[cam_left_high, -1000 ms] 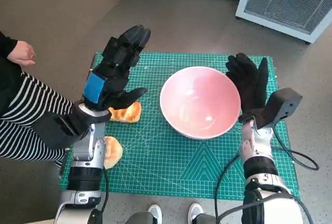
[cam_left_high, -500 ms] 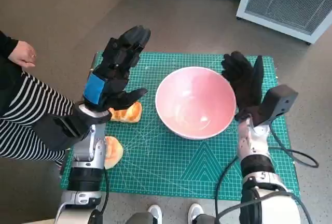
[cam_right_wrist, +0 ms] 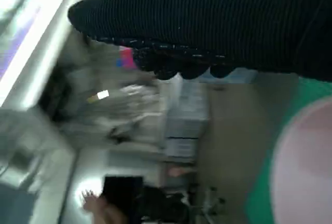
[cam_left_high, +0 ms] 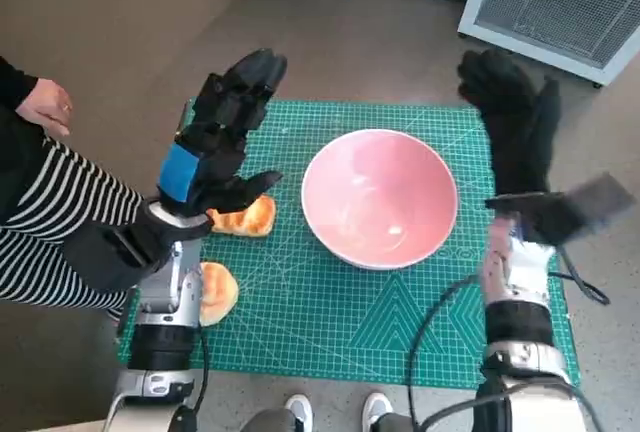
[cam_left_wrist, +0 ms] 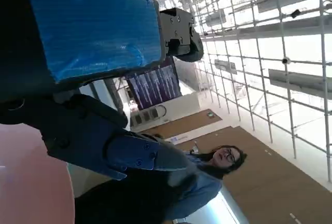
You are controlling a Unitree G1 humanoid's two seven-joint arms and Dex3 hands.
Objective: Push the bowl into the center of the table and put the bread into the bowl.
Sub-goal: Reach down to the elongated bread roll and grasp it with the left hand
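Note:
A wide pink bowl sits on the green cutting mat, a little right of its middle. A slice of its rim shows in the right wrist view as pink bowl. One piece of bread lies left of the bowl, partly under my left hand. A second bread piece lies near the mat's left edge, beside my left forearm. My left hand hovers raised over the mat's left part, fingers spread, holding nothing. My right hand is lifted beyond the bowl's right side, fingers apart, empty.
A person in striped clothing sits at the left, one hand near the table. White ventilated units stand on the floor beyond the table. A person shows in the left wrist view.
My right hand has drawn back from the bowl's right rim and risen up and to the right. The bowl stands slightly left of where it was a second ago. The left hand stays put.

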